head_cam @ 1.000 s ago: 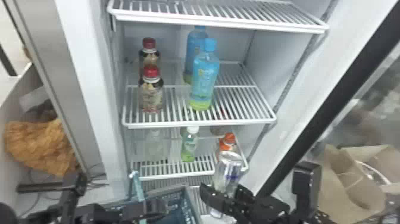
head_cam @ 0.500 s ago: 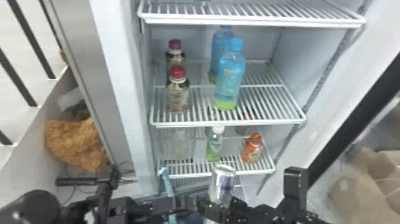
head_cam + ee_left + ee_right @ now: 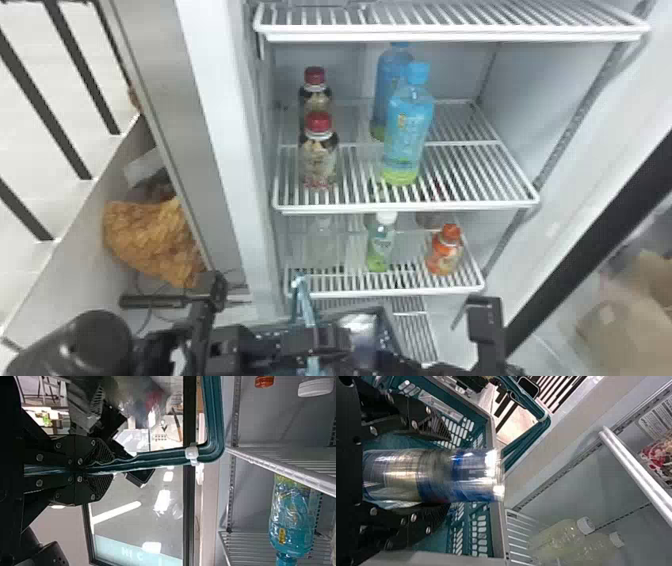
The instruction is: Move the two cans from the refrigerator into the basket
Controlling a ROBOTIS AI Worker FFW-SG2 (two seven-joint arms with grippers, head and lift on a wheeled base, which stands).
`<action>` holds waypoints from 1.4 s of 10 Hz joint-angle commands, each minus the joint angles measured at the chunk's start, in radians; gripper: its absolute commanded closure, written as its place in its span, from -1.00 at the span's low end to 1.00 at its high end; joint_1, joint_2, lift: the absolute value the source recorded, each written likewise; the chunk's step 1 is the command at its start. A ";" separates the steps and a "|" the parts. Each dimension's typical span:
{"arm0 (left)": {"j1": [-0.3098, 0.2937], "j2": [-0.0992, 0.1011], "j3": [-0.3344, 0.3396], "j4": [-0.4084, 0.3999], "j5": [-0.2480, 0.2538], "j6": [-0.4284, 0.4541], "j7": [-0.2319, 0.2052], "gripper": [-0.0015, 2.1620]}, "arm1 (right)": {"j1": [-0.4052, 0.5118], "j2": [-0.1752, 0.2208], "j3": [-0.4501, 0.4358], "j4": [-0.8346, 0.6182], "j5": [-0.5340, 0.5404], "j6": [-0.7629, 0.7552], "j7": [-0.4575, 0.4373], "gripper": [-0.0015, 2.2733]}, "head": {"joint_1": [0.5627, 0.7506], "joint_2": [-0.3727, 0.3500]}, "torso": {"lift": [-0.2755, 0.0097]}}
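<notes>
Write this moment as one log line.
left gripper: shut on teal handle; right gripper: holds silver-blue metal can over teal plastic basket

Two dark red-capped plastic bottles (image 3: 320, 160) near left edge of white wire shelf (image 3: 450, 205), two tall blue-capped ones (image 3: 406, 132) right of middle. Lower rack (image 3: 345, 294): slim green white-capped bottle (image 3: 381, 245), squat orange bottle (image 3: 445, 256) chilling near front right corner.

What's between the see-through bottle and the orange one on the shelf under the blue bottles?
In the head view, a white-capped green bottle stands between the clear bottle and the orange bottle.
</notes>
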 commanded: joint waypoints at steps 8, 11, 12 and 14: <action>0.006 0.005 0.012 0.000 -0.003 0.000 0.000 0.10 | 0.172 0.007 -0.146 -0.103 -0.169 -0.157 0.020 -0.90 | 0.41 -0.32 | 0.76; 0.011 0.005 0.012 0.000 -0.005 0.002 0.000 0.10 | 0.182 0.013 -0.148 -0.061 -0.310 -0.302 0.038 -0.89 | 0.41 -0.23 | 0.76; 0.013 0.005 0.010 0.000 -0.005 0.002 0.000 0.10 | 0.202 0.013 -0.158 -0.073 -0.352 -0.344 0.040 -0.89 | 0.41 -0.23 | 0.76; 0.018 0.002 0.012 0.000 -0.005 0.002 0.000 0.10 | 0.270 0.013 -0.196 -0.139 -0.354 -0.410 0.044 -0.89 | 0.41 -0.28 | 0.76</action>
